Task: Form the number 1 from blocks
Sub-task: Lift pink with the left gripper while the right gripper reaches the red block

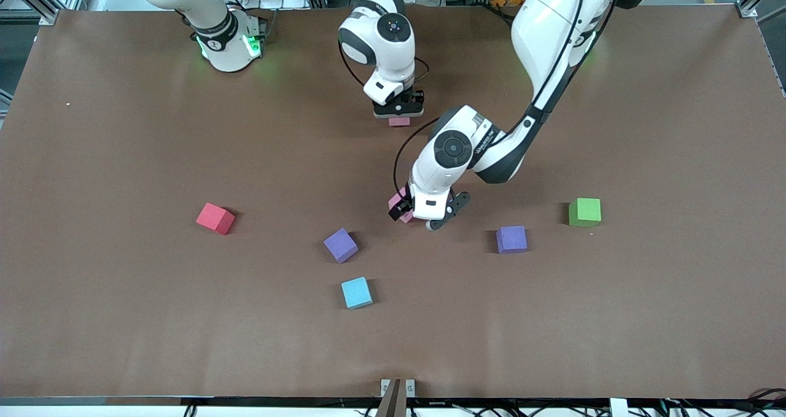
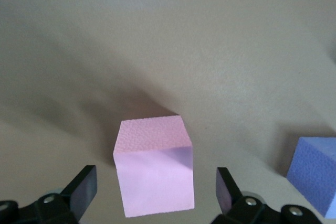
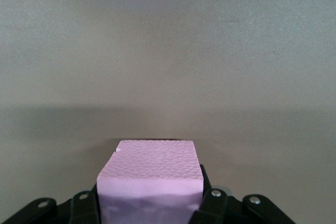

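Pink block (image 3: pixel 149 182) in opening right pincer (image 3: pixel 149 203) — left pincer (image 2: pixel 155 192) gapes around another pink block (image 2: pixel 154 169).

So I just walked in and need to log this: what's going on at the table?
Two arms are each working on a pink foam cube. The right tool is opening around a pink block near the robots' bases. The left tool is open around the second pink block at the table's middle, its fingers not yet touching. A red block, two purple blocks, a light blue block and a green block lie scattered.
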You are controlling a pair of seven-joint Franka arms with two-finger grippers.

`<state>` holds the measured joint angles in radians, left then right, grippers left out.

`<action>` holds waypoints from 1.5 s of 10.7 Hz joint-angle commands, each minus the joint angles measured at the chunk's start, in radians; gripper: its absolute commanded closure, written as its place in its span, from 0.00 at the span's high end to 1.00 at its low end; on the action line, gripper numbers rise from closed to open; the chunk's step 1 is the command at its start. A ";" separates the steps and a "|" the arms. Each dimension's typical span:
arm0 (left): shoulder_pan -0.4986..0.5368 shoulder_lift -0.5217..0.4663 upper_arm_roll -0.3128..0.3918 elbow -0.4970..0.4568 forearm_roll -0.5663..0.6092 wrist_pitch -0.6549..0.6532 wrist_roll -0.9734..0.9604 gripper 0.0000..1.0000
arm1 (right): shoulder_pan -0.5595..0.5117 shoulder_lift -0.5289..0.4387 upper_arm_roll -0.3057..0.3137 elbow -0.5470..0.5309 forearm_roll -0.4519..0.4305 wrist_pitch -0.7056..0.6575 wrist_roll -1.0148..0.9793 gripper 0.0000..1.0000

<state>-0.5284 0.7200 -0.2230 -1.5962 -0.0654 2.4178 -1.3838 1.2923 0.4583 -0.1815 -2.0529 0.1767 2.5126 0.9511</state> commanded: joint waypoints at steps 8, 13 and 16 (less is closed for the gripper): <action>-0.053 0.070 0.048 0.090 -0.065 -0.017 -0.037 1.00 | -0.227 -0.332 0.042 -0.257 -0.077 -0.011 0.038 1.00; -0.058 0.084 0.051 0.090 -0.062 -0.016 -0.021 1.00 | -0.519 -0.395 0.079 -0.282 -0.118 -0.019 0.006 1.00; -0.062 0.088 0.051 0.085 -0.048 -0.016 -0.009 0.38 | -0.666 -0.366 0.079 -0.237 -0.118 0.015 0.000 1.00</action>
<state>-0.5710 0.7939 -0.1892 -1.5343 -0.1019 2.4173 -1.4074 0.7091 0.0864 -0.1240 -2.3076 0.0746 2.5183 0.9502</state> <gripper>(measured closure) 0.137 0.000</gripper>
